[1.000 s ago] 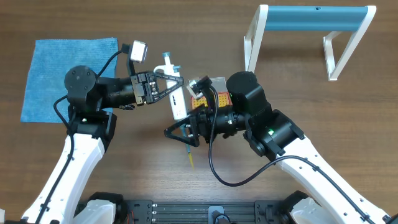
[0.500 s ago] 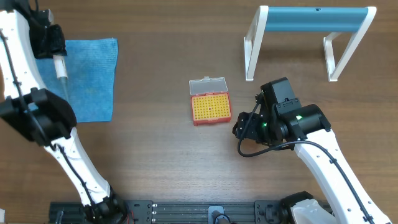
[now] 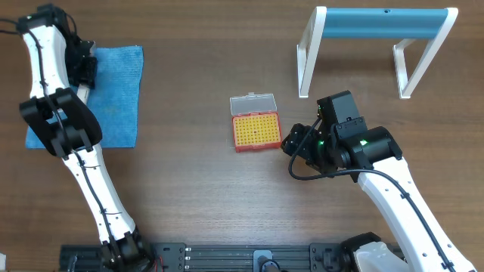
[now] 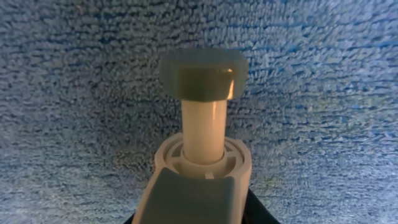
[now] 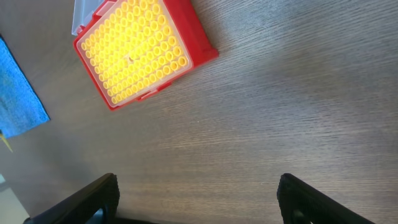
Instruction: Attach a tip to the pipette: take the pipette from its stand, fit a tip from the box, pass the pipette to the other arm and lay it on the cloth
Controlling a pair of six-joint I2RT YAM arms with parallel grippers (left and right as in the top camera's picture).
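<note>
My left gripper (image 3: 82,66) is over the blue cloth (image 3: 113,91) at the table's far left, shut on the pipette (image 4: 202,137). In the left wrist view the pipette's white stem and grey plunger cap point at the cloth close behind them. My right gripper (image 5: 199,202) stands open and holds nothing, low over bare wood just right of the red tip box (image 5: 143,53). In the top view the tip box (image 3: 255,130), full of yellow tips, sits mid-table with its clear lid (image 3: 253,103) folded back, and the right gripper (image 3: 293,143) is beside it.
The white pipette stand with a blue top bar (image 3: 386,23) is at the far right corner. Bare wooden table lies between the cloth and the tip box, and in front of both.
A second ago both grippers met at mid-table on the pipette. The left arm has since carried it to the cloth, and the right gripper has let go and pulled back right of the box.
</note>
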